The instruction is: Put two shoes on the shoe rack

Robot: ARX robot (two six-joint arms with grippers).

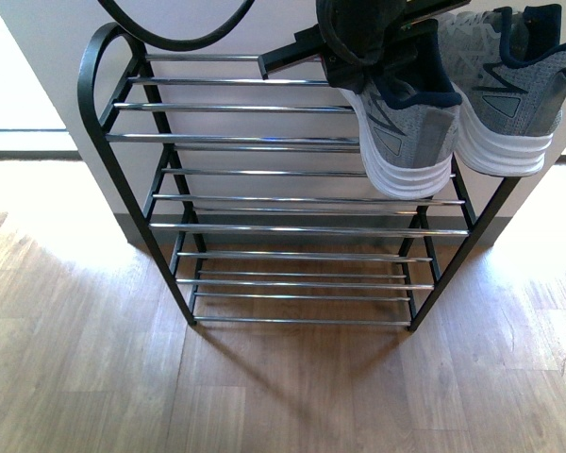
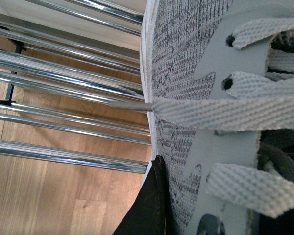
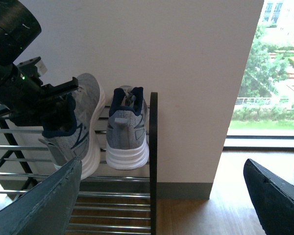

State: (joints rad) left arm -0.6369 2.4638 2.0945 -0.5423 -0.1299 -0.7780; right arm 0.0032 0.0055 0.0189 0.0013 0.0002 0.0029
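The shoe rack (image 1: 292, 228), black frame with chrome bars, stands against the wall. One grey sneaker (image 1: 514, 90) rests on its upper tier at the right end, heel toward me. My left gripper (image 1: 354, 38) is shut on the second grey sneaker (image 1: 406, 127) and holds it tilted, heel down, just left of the first, over the upper bars. In the left wrist view the held sneaker's (image 2: 196, 98) knit side and white laces fill the right half of the frame, one finger (image 2: 147, 205) pressed on it. My right gripper (image 3: 161, 196) is open and empty, right of the rack (image 3: 153, 161); both sneakers (image 3: 127, 129) show there.
A white wall (image 1: 292, 28) runs behind the rack. Wooden floor (image 1: 264, 387) lies in front. A bright window (image 3: 279, 73) stands to the right of the wall. No slides are in view.
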